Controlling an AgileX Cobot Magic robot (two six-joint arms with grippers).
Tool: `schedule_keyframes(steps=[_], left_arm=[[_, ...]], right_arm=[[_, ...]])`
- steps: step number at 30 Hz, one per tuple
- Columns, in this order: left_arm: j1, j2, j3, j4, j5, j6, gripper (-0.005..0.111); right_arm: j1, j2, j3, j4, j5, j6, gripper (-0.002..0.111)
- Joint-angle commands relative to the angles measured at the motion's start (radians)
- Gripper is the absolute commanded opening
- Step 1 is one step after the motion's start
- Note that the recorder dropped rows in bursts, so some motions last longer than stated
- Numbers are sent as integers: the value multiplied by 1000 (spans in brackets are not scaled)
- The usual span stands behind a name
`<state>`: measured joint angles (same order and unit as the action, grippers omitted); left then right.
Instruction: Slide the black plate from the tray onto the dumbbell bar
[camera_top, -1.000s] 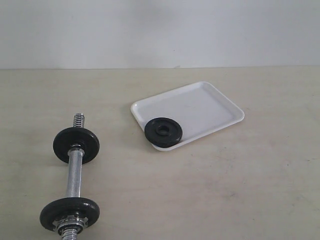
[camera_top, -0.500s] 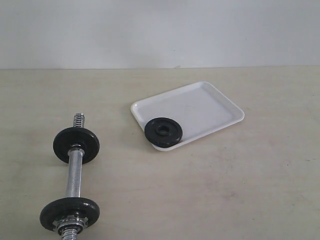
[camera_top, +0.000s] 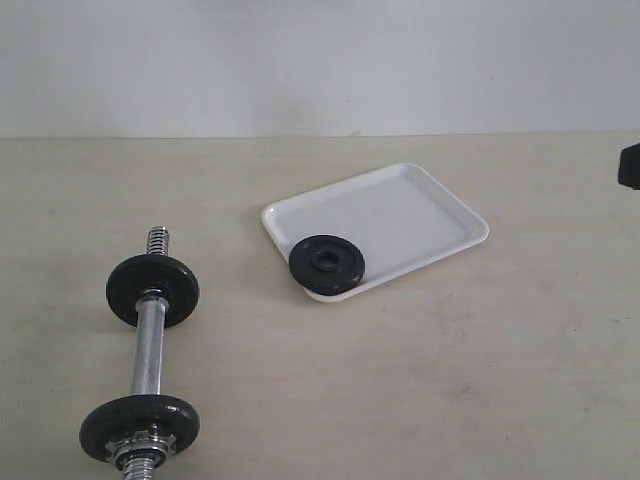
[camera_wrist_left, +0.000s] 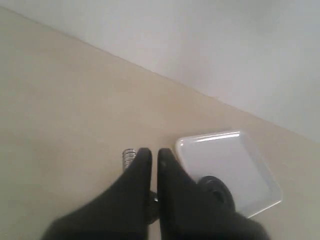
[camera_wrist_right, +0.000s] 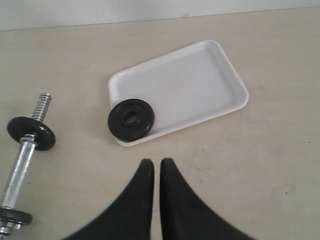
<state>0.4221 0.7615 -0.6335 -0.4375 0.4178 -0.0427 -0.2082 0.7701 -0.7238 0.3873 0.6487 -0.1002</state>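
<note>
Lying flat in the tray's (camera_top: 400, 215) corner nearest the dumbbell bar (camera_top: 150, 345), the black plate (camera_top: 327, 265) meets the low rim there, its central hole facing up. The right gripper (camera_wrist_right: 156, 163) hangs above bare table (camera_top: 480, 350) off the tray's near long edge. Its two dark fingers (camera_wrist_right: 142, 190) are a narrow gap apart at the tips and hold nothing, and the plate sits apart from them. The left gripper (camera_wrist_left: 154, 152) is likewise nearly closed and empty. In its wrist view one finger (camera_wrist_left: 175, 190) hides part of the plate, and the bar's threaded end (camera_wrist_left: 129, 157) shows just beside the tips. The bar lies on the table well apart from the tray's left corner and carries two wider black discs (camera_top: 152, 290). The table is beige and matte, and a plain pale wall (camera_top: 320, 60) rises behind its far edge.
</note>
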Motion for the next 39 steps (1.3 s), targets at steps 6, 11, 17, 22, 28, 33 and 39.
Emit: schedule_keyframes(steps=[6, 11, 17, 22, 28, 33, 39], left_arm=[[-4, -15, -7, -52, 2, 51, 4], [-4, -15, -7, -44, 2, 92, 4], [-4, -15, -7, -44, 0, 192, 4], [-4, -15, -7, -44, -2, 210, 4], [-4, -15, -7, -44, -2, 249, 4], [-4, -15, -7, -44, -71, 245, 4], [-4, 4, -7, -102, 2, 247, 4]], right_arm=[[-2, -1, -9, 73, -10, -70, 0], [-2, -1, -9, 71, -10, -130, 0], [-2, -1, -9, 68, -11, -149, 0], [-2, -1, -9, 61, 3, -149, 0], [-2, -1, -9, 72, 4, -145, 0], [-2, -1, -9, 49, -74, -145, 0], [-2, 68, -9, -33, -5, -246, 0]])
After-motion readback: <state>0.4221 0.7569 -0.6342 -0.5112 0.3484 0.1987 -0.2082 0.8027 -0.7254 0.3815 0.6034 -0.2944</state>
